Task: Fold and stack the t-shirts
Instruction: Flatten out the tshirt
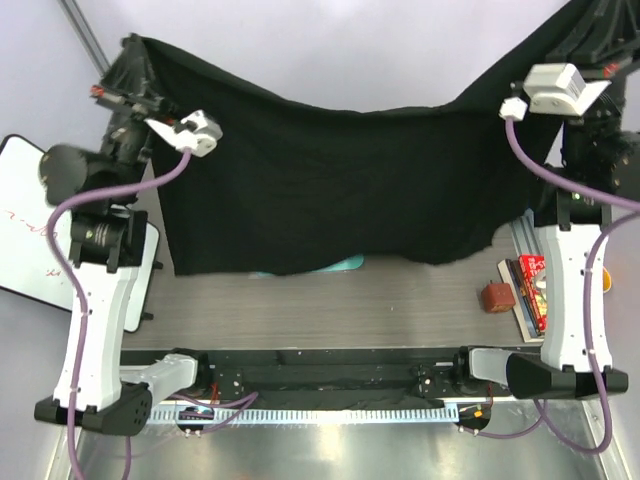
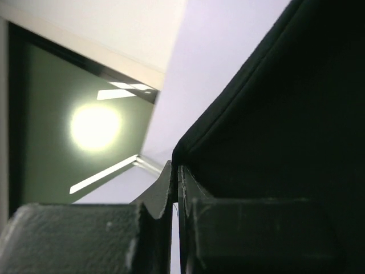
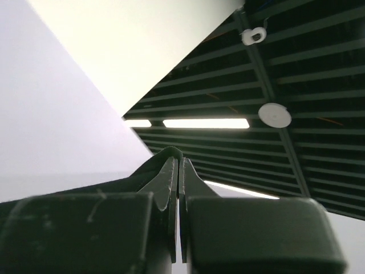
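— While both hands are clamped on cloth, what's the risk?
— Left hand [image 2: 175, 174] is pinched shut on one top edge of the black t-shirt [image 1: 340, 180]. Right hand [image 3: 177, 162] is pinched shut on the other top corner. The shirt hangs in the air, spread between them. Its lower hem is just over the table [image 1: 300, 310]; touching or not, can't tell. Each grip is only a thin fold at the fingertips, so I'd guess a sideways tug could slip a corner out and the shirt drops in a heap. The hem could also drag the teal board [image 1: 347, 264] poking out beneath it.
— Containers?
— A bin's edge, mostly hidden, and part of an orange mug, both at the right. On the right of the table are a brown block [image 1: 497, 297] and a stack of flat book-like things [image 1: 530, 285], loose, not in anything. No second shirt in view.
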Controlling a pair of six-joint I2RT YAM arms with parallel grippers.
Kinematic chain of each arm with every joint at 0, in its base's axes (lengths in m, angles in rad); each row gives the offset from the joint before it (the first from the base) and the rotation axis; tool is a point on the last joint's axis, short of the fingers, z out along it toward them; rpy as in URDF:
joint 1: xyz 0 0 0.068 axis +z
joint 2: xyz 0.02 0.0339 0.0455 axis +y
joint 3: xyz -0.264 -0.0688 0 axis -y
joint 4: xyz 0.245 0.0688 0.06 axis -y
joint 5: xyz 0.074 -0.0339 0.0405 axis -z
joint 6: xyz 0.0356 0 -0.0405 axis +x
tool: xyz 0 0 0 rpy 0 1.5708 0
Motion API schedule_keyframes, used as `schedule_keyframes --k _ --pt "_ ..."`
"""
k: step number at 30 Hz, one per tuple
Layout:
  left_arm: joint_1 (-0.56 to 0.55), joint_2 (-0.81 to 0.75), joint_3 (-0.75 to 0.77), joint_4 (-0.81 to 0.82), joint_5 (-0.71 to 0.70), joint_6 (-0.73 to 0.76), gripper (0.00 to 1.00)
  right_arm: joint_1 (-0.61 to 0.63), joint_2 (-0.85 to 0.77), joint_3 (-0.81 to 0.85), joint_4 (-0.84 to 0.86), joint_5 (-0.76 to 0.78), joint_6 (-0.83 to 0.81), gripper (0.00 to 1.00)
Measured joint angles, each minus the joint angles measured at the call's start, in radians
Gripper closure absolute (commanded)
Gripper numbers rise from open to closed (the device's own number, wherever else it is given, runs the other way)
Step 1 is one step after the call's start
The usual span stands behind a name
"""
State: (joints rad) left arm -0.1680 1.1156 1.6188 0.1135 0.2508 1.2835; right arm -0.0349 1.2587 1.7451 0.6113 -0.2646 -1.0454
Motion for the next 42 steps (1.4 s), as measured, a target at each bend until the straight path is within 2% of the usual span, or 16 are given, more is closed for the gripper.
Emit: schedule_keyframes --k 5,8,11,13,17,19,21,23,29,32,35,38,42 --pt "0.008 0.126 0.002 -0.129 0.008 0.037 1.00 0.000 0.116 -0.020 -0.013 -0.013 -0.044 0.99" --pt "0.028 0.268 0.022 -0.187 0.013 0.060 1.00 0.000 0.281 0.029 -0.034 -0.005 -0.062 0.99" --pt "0.047 0.433 0.120 -0.227 0.004 0.080 1.00 -0.007 0.454 0.118 -0.062 0.001 -0.081 0.99" --pt "0.056 0.543 0.220 -0.231 -0.011 0.097 1.00 -0.016 0.579 0.217 -0.080 0.005 -0.097 0.99" --pt "0.070 0.719 0.435 -0.158 -0.068 0.117 1.00 -0.036 0.833 0.559 -0.155 0.027 -0.108 0.99" --pt "0.072 0.767 0.534 -0.113 -0.097 0.116 1.00 -0.047 0.903 0.722 -0.206 0.024 -0.106 0.99" --pt "0.072 0.772 0.584 -0.048 -0.112 0.116 1.00 -0.056 0.895 0.786 -0.228 0.005 -0.107 0.99" --pt "0.072 0.753 0.607 0.029 -0.120 0.116 1.00 -0.060 0.832 0.768 -0.221 -0.017 -0.106 0.99" --pt "0.072 0.657 0.610 0.246 -0.158 0.119 1.00 -0.058 0.473 0.528 -0.181 -0.097 -0.053 0.99" --pt "0.076 0.545 0.439 0.341 -0.174 0.112 1.00 -0.060 0.285 0.303 -0.132 -0.125 -0.038 0.99" --pt "0.084 0.357 0.071 0.399 -0.160 0.107 1.00 -0.060 0.089 0.000 -0.121 -0.170 -0.024 0.99" --pt "0.086 0.197 -0.273 0.328 -0.105 0.085 1.00 -0.056 -0.063 -0.267 -0.237 -0.224 -0.021 0.99" --pt "0.075 0.013 -0.658 0.050 -0.007 0.053 1.00 -0.054 -0.192 -0.597 -0.551 -0.294 -0.076 0.99"
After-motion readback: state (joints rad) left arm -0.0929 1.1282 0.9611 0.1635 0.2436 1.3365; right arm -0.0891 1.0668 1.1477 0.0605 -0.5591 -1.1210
